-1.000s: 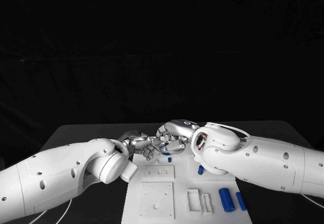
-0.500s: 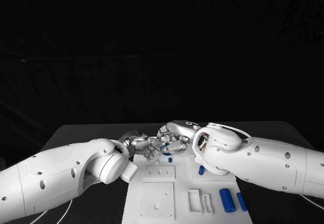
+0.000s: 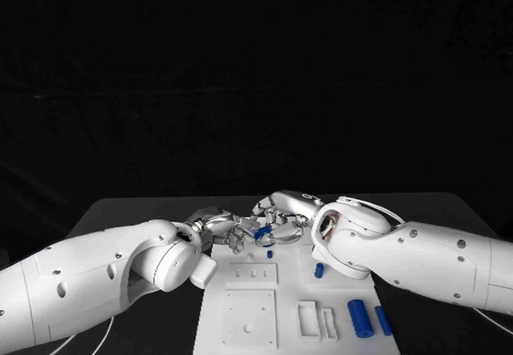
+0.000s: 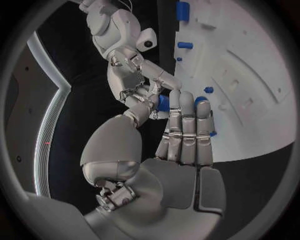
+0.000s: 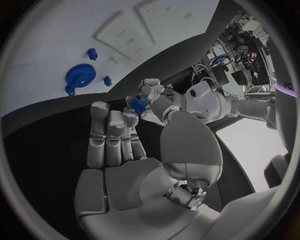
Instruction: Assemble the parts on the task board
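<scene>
Head view: Both robot hands meet above the far end of the task board [image 3: 255, 322], the left robot hand [image 3: 219, 226] and the right robot hand [image 3: 284, 212] facing each other with a small blue part [image 3: 263, 231] between their fingertips. Which of them carries it is not clear from here.
Head view, board: A blue peg [image 3: 270, 254] stands just below the meeting hands, another blue peg [image 3: 318, 269] sits at the right arm's edge, and two blue cylinders [image 3: 358, 317] lie lengthwise at the near right corner.
Left wrist view: The left robot hand [image 4: 185, 131] has its fingers straight and together, their tips against the blue part [image 4: 164, 103], while the right robot hand [image 4: 139, 80] reaches in from beyond and touches that part from the other side.
Right wrist view: The left robot hand holds the blue part [image 5: 138, 105] at its fingertips, the right robot hand touching it opposite; a blue gear [image 5: 79, 76] lies on the board beyond.
Key relation: The part hangs in the air between both hands, above the board's far end, so each is equally near.
Change: Against the earlier frames, both hands have shifted slightly and the blue part shows more plainly between them.
</scene>
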Motion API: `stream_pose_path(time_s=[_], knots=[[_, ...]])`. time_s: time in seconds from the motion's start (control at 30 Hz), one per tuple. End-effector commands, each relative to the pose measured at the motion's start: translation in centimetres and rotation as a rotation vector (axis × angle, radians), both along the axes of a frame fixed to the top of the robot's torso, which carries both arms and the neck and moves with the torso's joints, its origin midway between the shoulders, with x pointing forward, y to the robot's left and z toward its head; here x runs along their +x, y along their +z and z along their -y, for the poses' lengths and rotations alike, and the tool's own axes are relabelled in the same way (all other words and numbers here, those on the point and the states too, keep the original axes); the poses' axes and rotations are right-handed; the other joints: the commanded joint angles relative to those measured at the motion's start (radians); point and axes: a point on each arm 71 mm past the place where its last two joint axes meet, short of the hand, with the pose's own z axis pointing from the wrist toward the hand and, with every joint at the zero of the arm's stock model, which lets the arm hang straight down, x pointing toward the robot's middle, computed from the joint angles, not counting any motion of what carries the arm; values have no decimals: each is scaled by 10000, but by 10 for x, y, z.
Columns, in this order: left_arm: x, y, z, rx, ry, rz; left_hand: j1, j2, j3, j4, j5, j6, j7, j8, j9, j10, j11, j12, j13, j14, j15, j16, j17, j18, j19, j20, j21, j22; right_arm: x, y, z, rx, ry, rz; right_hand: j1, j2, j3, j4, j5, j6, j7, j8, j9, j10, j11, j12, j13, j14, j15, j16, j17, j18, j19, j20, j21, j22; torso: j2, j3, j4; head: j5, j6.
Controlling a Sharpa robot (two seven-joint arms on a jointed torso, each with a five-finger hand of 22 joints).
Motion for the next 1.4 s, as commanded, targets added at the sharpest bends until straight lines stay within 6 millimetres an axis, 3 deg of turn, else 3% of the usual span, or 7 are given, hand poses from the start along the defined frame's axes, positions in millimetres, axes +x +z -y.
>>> stream_pose_path(time_s=[0.03,0.13,0.37,0.7,0.93,1.27,1.4], knots=[[-1,7,4,-1122,-319,118,79,211,282,292,1,220,-118,112,145,76,-29,-44,18,51,-46,46,3,199,-17,-258,52,-12,-5,1,0,808,593,72,142,-6,-147,-1,113,195,281,-75,-44,-861,234,-20,-24,-27,96,-55,13,509,-112,28,-49,132,-4,2,-1,10,20],[0,8,2,-1480,-333,19,79,218,287,294,1,219,-117,113,147,77,-29,-44,19,52,-47,49,3,200,-16,-259,55,-13,-6,1,5,1220,802,56,234,18,-315,-2,330,54,336,-217,-149,-878,286,-1,-49,-45,144,-49,20,509,-125,50,-70,135,-6,6,-5,16,24],[-1,9,-5,-2422,-593,-362,80,234,293,297,1,212,-116,113,150,77,-30,-44,22,49,-47,51,4,201,-14,-260,60,-13,-11,6,18,2514,1027,633,486,247,-495,-10,766,178,336,-247,-257,-897,289,53,-80,-66,150,-28,36,509,-149,76,-89,154,-2,8,-5,50,60],[-2,10,-10,-3289,-1843,-778,43,307,271,298,0,169,-95,111,169,145,-54,4,65,80,-63,129,44,183,-74,-252,76,-5,-11,8,26,3400,1120,629,768,671,-179,30,487,487,241,-154,-295,-752,198,138,-111,47,65,52,58,509,-19,59,-23,173,-7,26,13,70,110],[-3,11,-12,-3583,-2451,-833,16,340,249,295,0,151,-96,118,189,184,-74,45,109,89,-84,220,94,171,-115,-261,108,13,-13,8,25,3766,1160,514,671,722,-97,36,480,530,230,-179,-352,-721,187,154,-137,70,52,70,65,509,14,61,-1,180,3,25,9,95,142],[-6,13,-10,-3796,-2971,-852,15,361,243,272,0,125,-92,115,201,169,-73,52,133,58,-90,269,125,161,-152,-269,127,24,-15,6,21,3693,1492,71,503,763,-107,20,493,628,208,-180,-409,-722,168,169,-163,62,35,84,79,509,11,56,17,191,5,-4,7,132,144],[-5,13,-11,-3799,-2921,-819,16,366,240,263,0,120,-91,116,205,171,-75,59,143,51,-93,285,134,159,-162,-272,134,27,-17,6,20,3690,1620,11,448,784,-145,9,526,714,184,-156,-425,-731,146,180,-171,57,15,92,89,509,1,49,28,197,4,3,5,149,137]])
